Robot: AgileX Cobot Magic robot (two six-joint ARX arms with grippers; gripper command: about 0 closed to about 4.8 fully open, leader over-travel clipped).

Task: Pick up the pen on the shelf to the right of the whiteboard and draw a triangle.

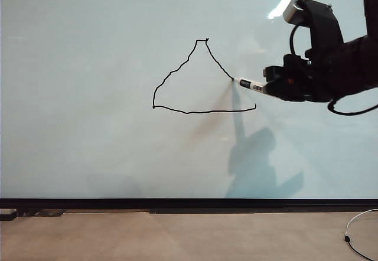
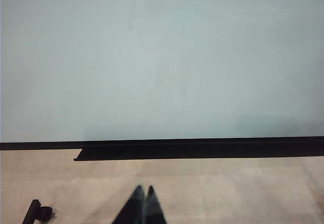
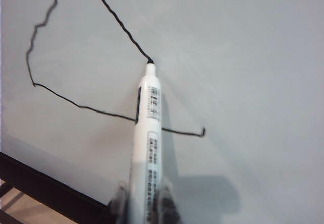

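A pale whiteboard [image 1: 88, 143] fills most of the exterior view. On it is a thin black triangle [image 1: 177, 71] outline, with its right side drawn partway down. The white pen [image 1: 250, 84] has its dark tip touching the board at the lower end of that right side. My right gripper [image 1: 273, 88] is shut on the pen, reaching in from the right. In the right wrist view the pen [image 3: 147, 133] stands between the jaws of my right gripper [image 3: 144, 203], tip on the line. My left gripper [image 2: 144, 189] is shut and holds nothing, low in front of the board.
A black strip [image 1: 189, 204] runs along the board's bottom edge above a beige floor. A cable [image 1: 357, 237] lies at the lower right. A small black part [image 2: 38, 213] sits on the floor near the left gripper.
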